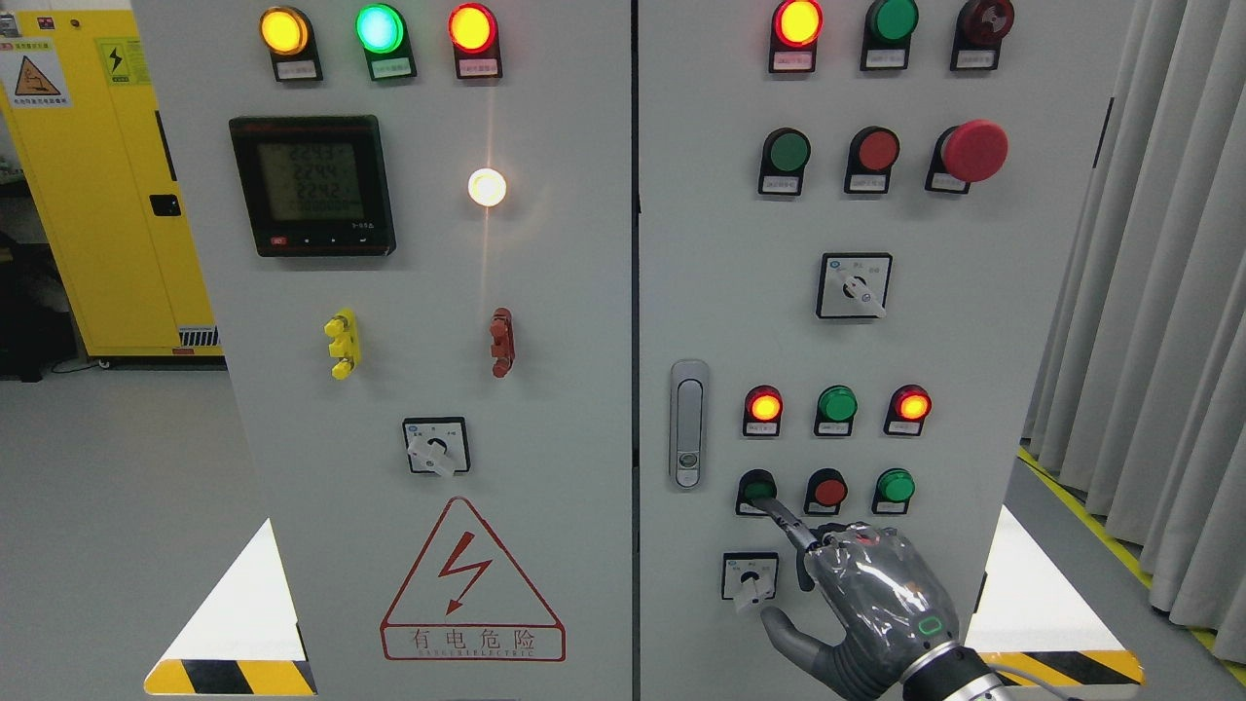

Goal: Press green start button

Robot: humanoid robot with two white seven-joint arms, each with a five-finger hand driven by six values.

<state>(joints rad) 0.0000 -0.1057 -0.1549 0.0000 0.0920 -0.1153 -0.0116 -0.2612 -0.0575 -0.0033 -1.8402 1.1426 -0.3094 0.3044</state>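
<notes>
Your right hand has its index finger stretched up-left onto the green start button, other fingers curled, holding nothing.

Left cabinet door: meter display, above centre, reads 2243, 2244, 2242; red warning triangle, at bottom, reads 有电危险.
</notes>
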